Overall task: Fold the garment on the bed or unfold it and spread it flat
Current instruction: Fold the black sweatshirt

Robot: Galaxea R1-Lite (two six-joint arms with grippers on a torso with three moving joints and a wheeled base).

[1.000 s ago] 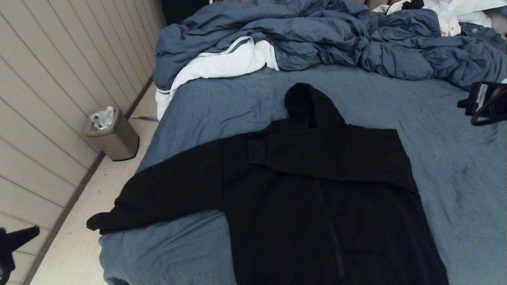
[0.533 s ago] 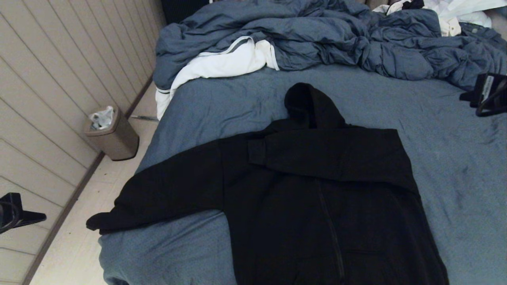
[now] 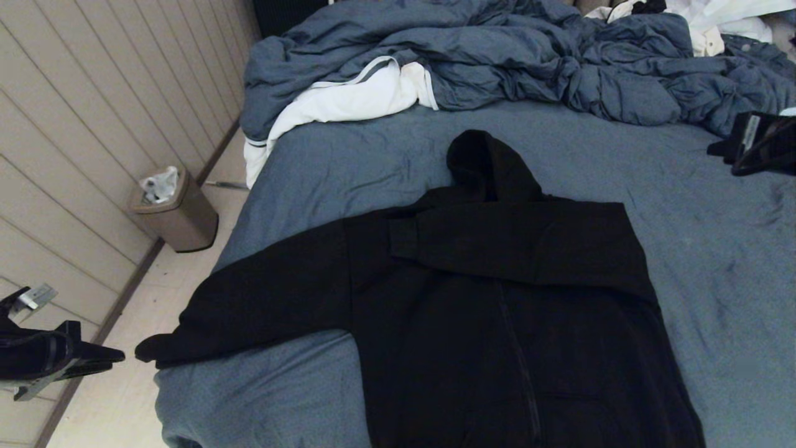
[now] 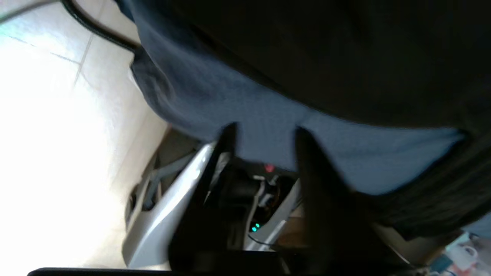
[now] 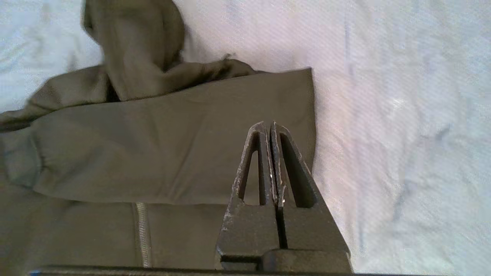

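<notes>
Blue-grey sheet covered the bed (image 3: 385, 155), where one garment (image 3: 497, 298) lay front-up, one sleeve folded across its chest and the other stretched toward the bed's left edge. Just beyond that cuff, off the garment's left side, the left end effector (image 3: 87, 361) hovered with fingers apart, nearer. Far right of the garment, the right end effector (image 5: 270, 132) stayed pressed together, empty.

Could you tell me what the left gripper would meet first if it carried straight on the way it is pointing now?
Probably the cuff of the garment's outstretched sleeve: in the head view the left gripper points at it from beside the bed, fingers apart and holding nothing. Height is unclear, so it might meet the bed's edge instead.
</notes>
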